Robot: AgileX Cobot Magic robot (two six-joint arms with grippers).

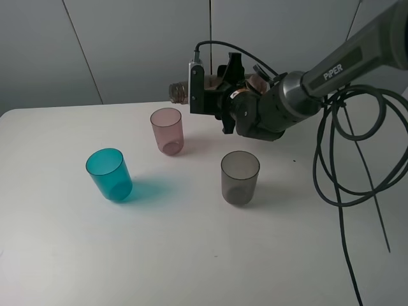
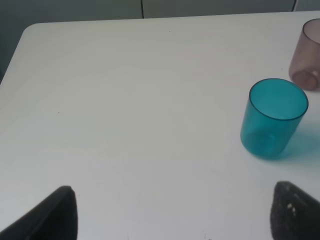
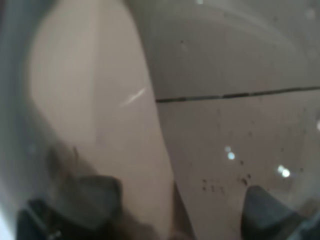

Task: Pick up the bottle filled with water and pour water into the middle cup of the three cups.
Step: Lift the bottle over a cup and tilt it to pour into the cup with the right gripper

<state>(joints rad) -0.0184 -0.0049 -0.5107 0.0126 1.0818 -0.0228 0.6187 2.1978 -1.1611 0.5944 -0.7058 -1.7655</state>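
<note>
the bottle (image 1: 179, 91) is lying roughly level in the air, its open threaded neck pointing toward the left of the exterior high view and hanging above and a little behind the middle cup (image 1: 167, 131). the right gripper (image 1: 220, 95) is clamping the bottle's body, which is mostly hiding behind the wrist; in the right wrist view the smoky plastic is filling the picture. the pink middle cup is standing upright on the white worktop (image 1: 191, 255), with the teal cup (image 1: 109, 174) toward the left front and the grey cup (image 1: 240, 177) toward the right front, all apart. the left gripper (image 2: 172, 215) is hovering over the worktop near the teal cup, its fingertips (image 2: 55, 215) spreading wide and holding nothing.
</note>
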